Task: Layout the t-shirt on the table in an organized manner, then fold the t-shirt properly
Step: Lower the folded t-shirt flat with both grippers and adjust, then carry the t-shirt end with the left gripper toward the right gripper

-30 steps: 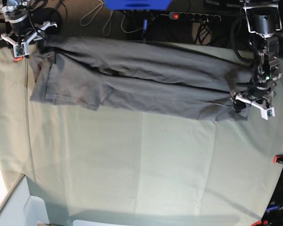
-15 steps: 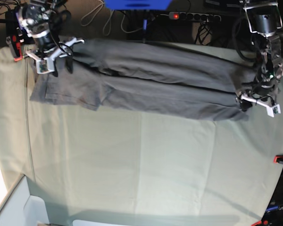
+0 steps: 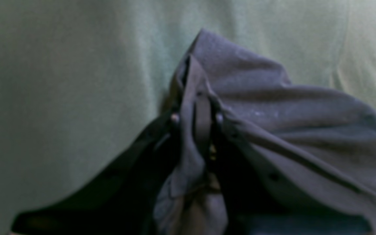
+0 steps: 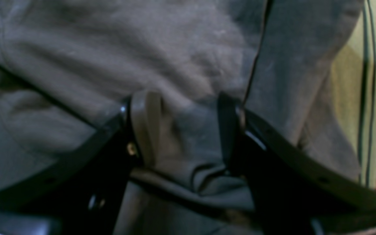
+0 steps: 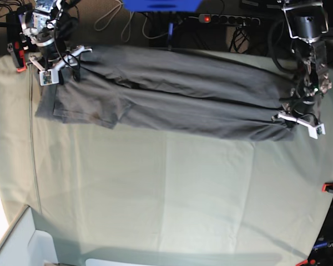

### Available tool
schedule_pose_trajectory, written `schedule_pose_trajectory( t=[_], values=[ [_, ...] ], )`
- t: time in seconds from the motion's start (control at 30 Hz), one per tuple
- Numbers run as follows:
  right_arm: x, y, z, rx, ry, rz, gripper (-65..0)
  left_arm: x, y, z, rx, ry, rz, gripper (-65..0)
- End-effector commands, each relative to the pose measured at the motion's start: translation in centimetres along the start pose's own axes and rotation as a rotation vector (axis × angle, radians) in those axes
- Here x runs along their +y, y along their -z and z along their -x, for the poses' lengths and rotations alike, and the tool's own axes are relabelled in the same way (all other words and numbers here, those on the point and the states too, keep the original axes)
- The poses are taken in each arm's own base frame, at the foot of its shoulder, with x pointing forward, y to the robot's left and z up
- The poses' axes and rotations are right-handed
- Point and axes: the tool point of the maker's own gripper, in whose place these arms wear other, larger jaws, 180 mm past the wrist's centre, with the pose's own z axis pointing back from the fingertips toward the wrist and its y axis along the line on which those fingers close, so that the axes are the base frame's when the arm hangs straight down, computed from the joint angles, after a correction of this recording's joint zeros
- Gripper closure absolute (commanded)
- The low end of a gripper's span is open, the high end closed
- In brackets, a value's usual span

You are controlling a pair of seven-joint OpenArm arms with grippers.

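The t-shirt (image 5: 172, 100) lies long along the far edge of the table (image 5: 166, 194), the left gripper (image 3: 196, 117) pinched tight on one end, the right gripper (image 4: 181, 130) half open astride the other.

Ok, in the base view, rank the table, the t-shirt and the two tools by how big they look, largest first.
1. The table
2. The t-shirt
3. The left tool and the right tool: they look alike, so no ranking between them.
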Motion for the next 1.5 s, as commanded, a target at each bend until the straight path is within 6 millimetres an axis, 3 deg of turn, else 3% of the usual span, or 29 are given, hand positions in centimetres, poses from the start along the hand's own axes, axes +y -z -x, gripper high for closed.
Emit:
schedule_pose_trajectory(
  t=[0.0, 0.07, 0.2, 0.33, 0.47, 0.6, 0.77, 0.97, 1.17, 1.3, 1.47],
  values=[
    [-0.2, -0.3, 0.4, 0.015, -0.010, 0.000, -29.1, 1.2, -0.6, -2.8, -0.075, 0.002, -0.035, -0.1],
    [-0.2, -0.4, 0.4, 0.017, -0.011, -0.001, -29.1, 1.5, -1.5, -3.3, -0.104, -0.003, -0.040, -0.1],
    [-0.1, -0.3, 0.4, 0.016, -0.012, -0.004, -29.1, -0.4, -3.3, -4.3, -0.167, 0.022, -0.002, -0.1],
    [0.0, -0.2, 0.3, 0.016, -0.010, -0.005, -29.1, -3.2, -5.6, -4.5, -0.222, 0.023, 0.049, -0.1],
    [0.1, -0.2, 0.3, 0.014, -0.010, -0.006, -29.1, -7.6, -7.4, -4.1, -0.248, 0.052, 0.142, -0.1],
    [0.1, -0.1, 0.2, 0.011, -0.008, -0.007, -29.1, -13.7, -9.1, -2.3, -0.238, 0.081, 0.277, -0.1],
    [0.1, -0.1, 0.2, 0.011, -0.008, -0.007, -29.1, -21.5, -10.2, 2.0, -0.150, 0.096, 0.454, -0.1],
    [0.0, -0.1, 0.2, 0.014, -0.011, -0.006, -29.1, -28.0, -10.7, 8.0, -0.025, 0.219, 0.587, -0.1],
    [0.0, -0.1, 0.1, 0.010, -0.012, -0.005, -29.1, -32.2, -12.3, 10.3, 0.007, 0.252, 0.668, -0.1],
    [0.0, -0.1, 0.1, 0.009, -0.012, -0.005, -29.1, -35.0, -13.3, 10.1, -0.008, 0.279, 0.737, -0.1],
    [0.0, -0.1, 0.0, 0.008, -0.013, -0.005, -29.1, -35.9, -12.4, 11.3, 0.028, 0.310, 0.752, -0.3]
  ],
)
